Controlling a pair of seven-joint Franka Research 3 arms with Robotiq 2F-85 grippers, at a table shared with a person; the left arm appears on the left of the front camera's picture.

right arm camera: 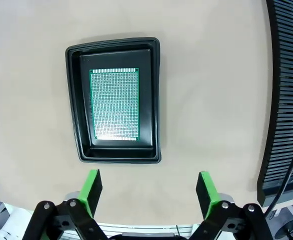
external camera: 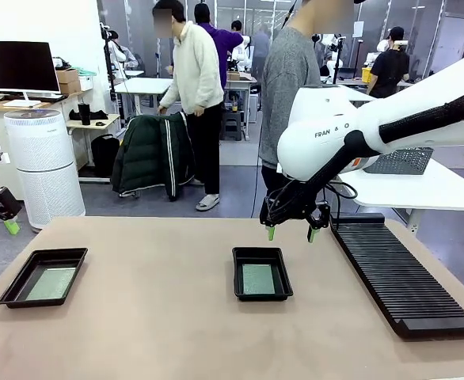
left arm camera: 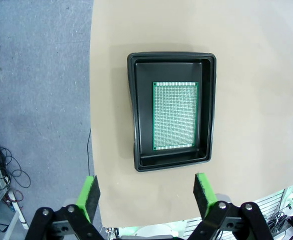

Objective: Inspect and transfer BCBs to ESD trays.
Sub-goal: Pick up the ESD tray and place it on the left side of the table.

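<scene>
Boards lay one to a tray at this moment. Two shallow black plastic trays with raised sloped rims sat well apart on the tan table (external camera: 161, 317): one near the left edge (external camera: 14, 290), one near the middle (external camera: 240, 285). Each held a thin flat green circuit board with a pale speckled face, the left board (external camera: 51, 283) and the middle board (external camera: 257, 279), both lying flat on the tray floor with black floor showing on every side.

The right gripper (external camera: 290, 232) hung above the table just beyond the middle tray, between it and the long black ribbed slotted rack (external camera: 398, 277) at the right, whose slots looked empty. Its green pads stood wide apart and held nothing; its wrist camera looked straight down on the middle tray and board. The left gripper (left arm camera: 145, 194) was likewise spread and empty, and its wrist camera looked down on the left tray beside the table edge.

By my judgement, the transfer step looked finished for these two boards, and the step in hand was inspection, each camera centred over its own board. If another board was due, the next move would call for a source, since the rack appeared bare; otherwise, the arms needed only to draw clear of the trays.
</scene>
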